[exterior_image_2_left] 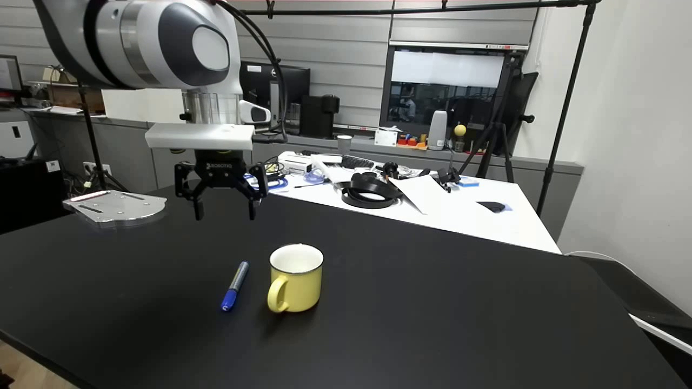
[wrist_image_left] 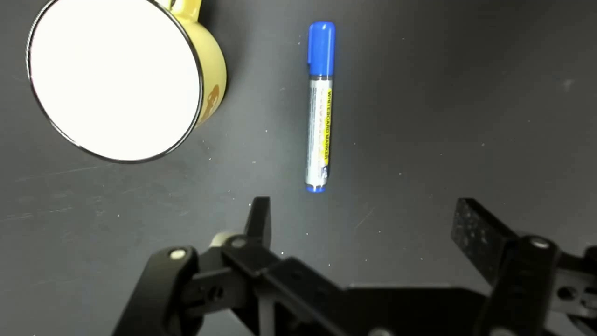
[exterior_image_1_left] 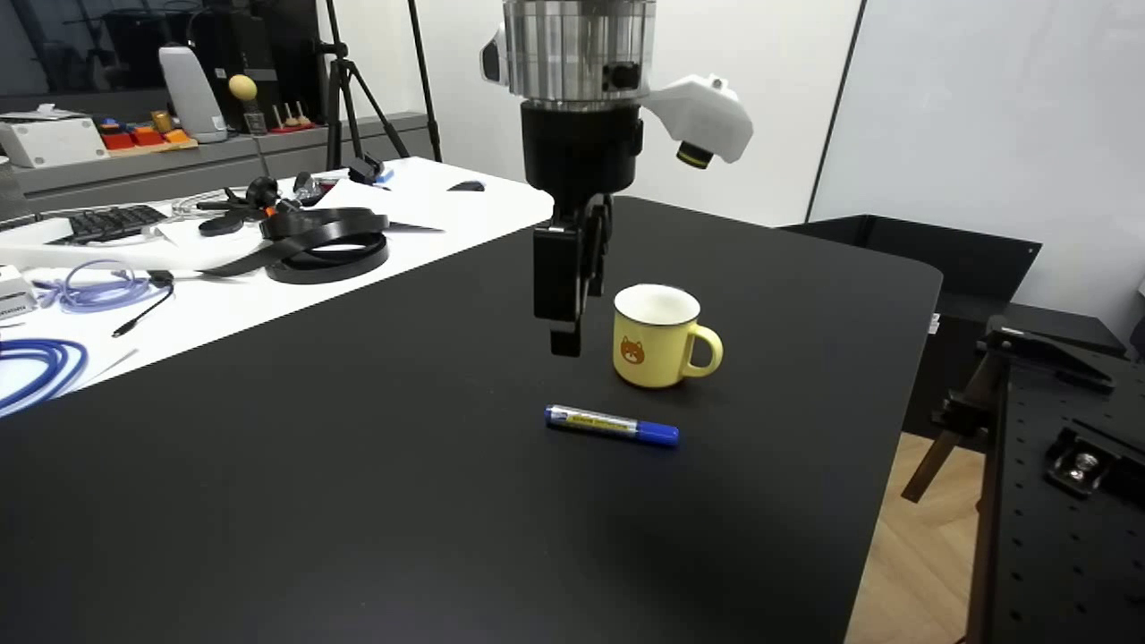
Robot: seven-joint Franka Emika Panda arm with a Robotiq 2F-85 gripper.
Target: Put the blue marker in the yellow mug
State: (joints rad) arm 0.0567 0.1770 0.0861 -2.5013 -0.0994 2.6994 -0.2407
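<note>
The blue marker (exterior_image_1_left: 612, 424) lies flat on the black table, its blue cap at one end and a whitish, yellow-labelled body. It also shows in an exterior view (exterior_image_2_left: 235, 285) and in the wrist view (wrist_image_left: 320, 121). The yellow mug (exterior_image_1_left: 651, 344) stands upright beside it, apart from it, with its white inside facing up; it also shows in an exterior view (exterior_image_2_left: 304, 286) and at the upper left of the wrist view (wrist_image_left: 212, 65). My gripper (wrist_image_left: 363, 209) is open and empty, above the table in both exterior views (exterior_image_1_left: 580, 315) (exterior_image_2_left: 226, 210). The marker's plain end points toward the jaws.
The black table (exterior_image_2_left: 432, 313) carries the mug and marker. A metal plate (exterior_image_2_left: 116, 208) lies at its far left edge in an exterior view. A white table (exterior_image_1_left: 474, 210) with cables, black straps (exterior_image_1_left: 331, 255) and papers adjoins it. A black perforated bench (exterior_image_1_left: 1064, 537) stands beyond the right edge.
</note>
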